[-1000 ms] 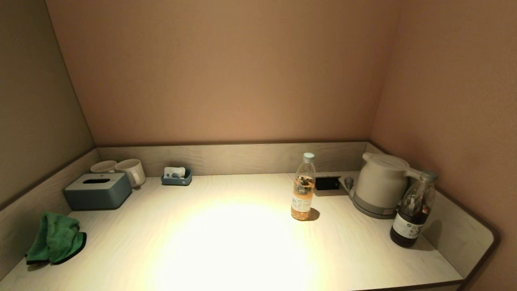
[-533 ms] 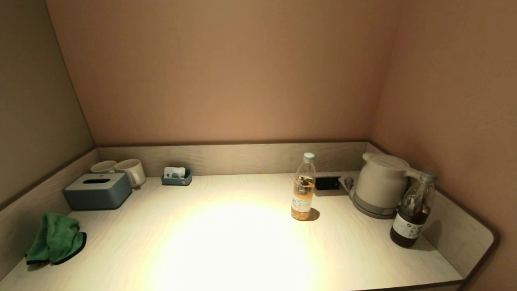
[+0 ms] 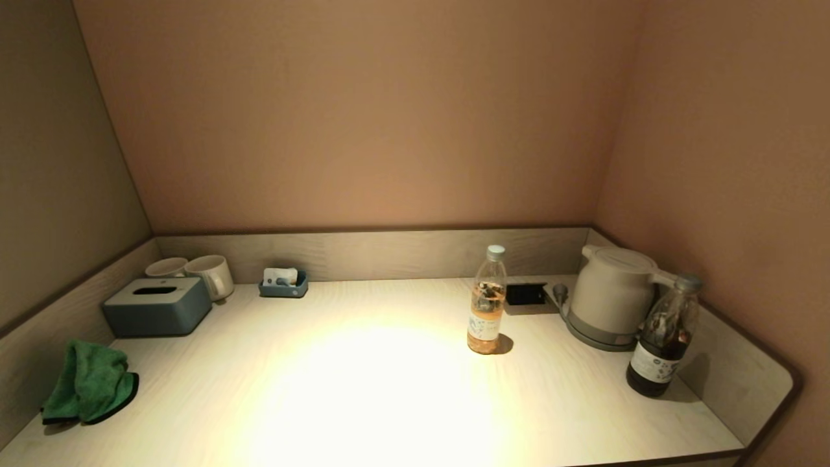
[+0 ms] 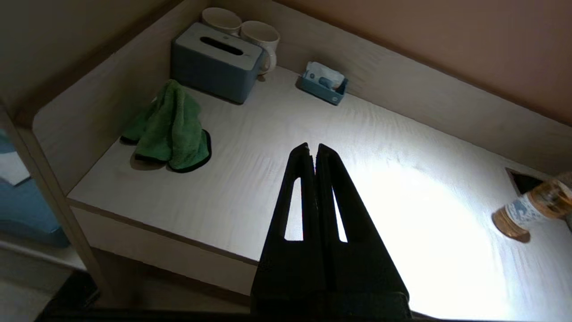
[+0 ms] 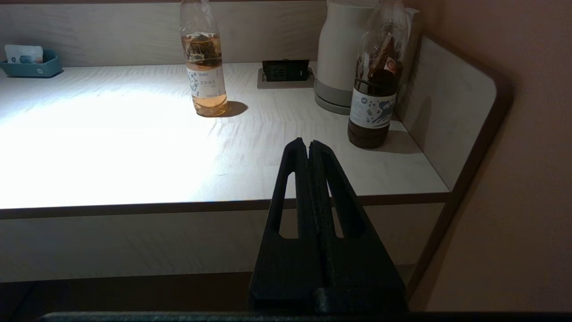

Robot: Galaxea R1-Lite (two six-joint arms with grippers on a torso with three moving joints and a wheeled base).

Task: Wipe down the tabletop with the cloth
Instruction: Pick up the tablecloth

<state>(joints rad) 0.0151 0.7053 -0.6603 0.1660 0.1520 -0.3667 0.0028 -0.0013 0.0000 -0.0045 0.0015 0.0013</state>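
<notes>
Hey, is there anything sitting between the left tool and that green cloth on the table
Nothing visible does. In the left wrist view the left tool, fingers together, hangs over the tabletop's near edge, and only bare surface lies between it and the green cloth. The tissue box stands beyond the cloth, not in the path.

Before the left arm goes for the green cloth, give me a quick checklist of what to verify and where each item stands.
1. Cloth free to grab, bunched on the tabletop by the left wall: ok.
2. Left gripper open for the grasp: not ok, shut.
3. Left gripper above the near edge, off the cloth: ok.
4. Tissue box apart from the cloth: ok.
5. Right gripper parked off the near edge, shut: ok.
6. Clear bottle standing mid-table out of the left arm's path to the cloth: ok.
</notes>
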